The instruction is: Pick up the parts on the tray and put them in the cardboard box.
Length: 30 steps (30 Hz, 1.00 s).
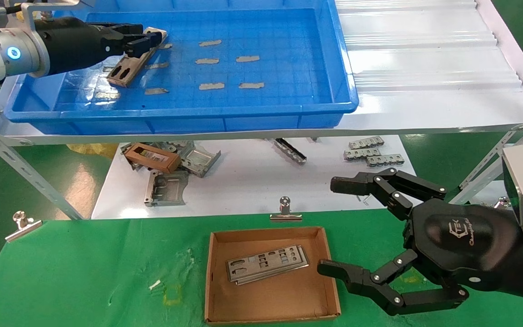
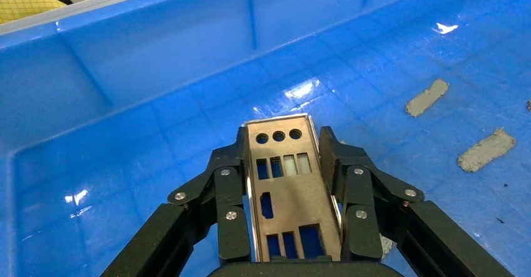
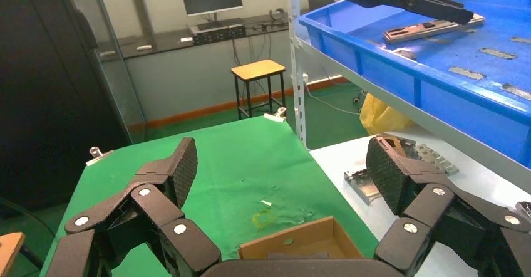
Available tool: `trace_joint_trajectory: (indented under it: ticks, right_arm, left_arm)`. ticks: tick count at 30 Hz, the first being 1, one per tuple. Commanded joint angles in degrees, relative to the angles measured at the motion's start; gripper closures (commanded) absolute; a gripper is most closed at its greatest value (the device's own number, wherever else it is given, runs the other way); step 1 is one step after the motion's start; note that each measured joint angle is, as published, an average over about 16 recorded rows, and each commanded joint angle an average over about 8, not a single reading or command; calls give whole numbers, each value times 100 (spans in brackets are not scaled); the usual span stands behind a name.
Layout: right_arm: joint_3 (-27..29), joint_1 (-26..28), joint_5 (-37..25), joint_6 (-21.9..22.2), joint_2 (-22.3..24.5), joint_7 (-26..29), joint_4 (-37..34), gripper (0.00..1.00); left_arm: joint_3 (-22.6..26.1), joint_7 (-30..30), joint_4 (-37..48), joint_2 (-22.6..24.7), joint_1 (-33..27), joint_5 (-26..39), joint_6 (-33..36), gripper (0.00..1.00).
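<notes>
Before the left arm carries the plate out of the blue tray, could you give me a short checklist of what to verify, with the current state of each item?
1. Grasp: the left gripper is still closing its fingers on both long edges of the part: not yet ok.
2. Part lifted off the tray floor: cannot tell; in the head view its lower end looks close to or on the floor.
3. Cardboard box in place on the green cloth: ok.
4. Room in the box: stacked parts lie in its middle, with bare floor around them: ok.
5. Right gripper open, beside the box's right wall and near the drop path: not ok.
</notes>
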Motion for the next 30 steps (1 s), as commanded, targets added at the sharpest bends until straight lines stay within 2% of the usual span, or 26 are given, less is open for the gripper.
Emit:
trace_joint_trajectory:
  ticks: [1,12,19,23,30]
  right_arm:
    - [0,0,0,0,0,0,0,0]
    - [0,0,0,0,0,0,0,0]
    - [0,0,0,0,0,0,0,0]
    - [0,0,0,0,0,0,0,0]
    - [0,0,0,0,0,0,0,0]
  left_arm:
    - [8,0,7,-2,1,12,15,100]
    - [-100,48,-97,-48,-89,-143,9,100]
    - [-205,165,-208,-144,-183,-298,348,100]
    - [-264,251,-276,-242,-224,-391,774,100]
    - [-394,437,-460,-503,-330,-617,2119,100]
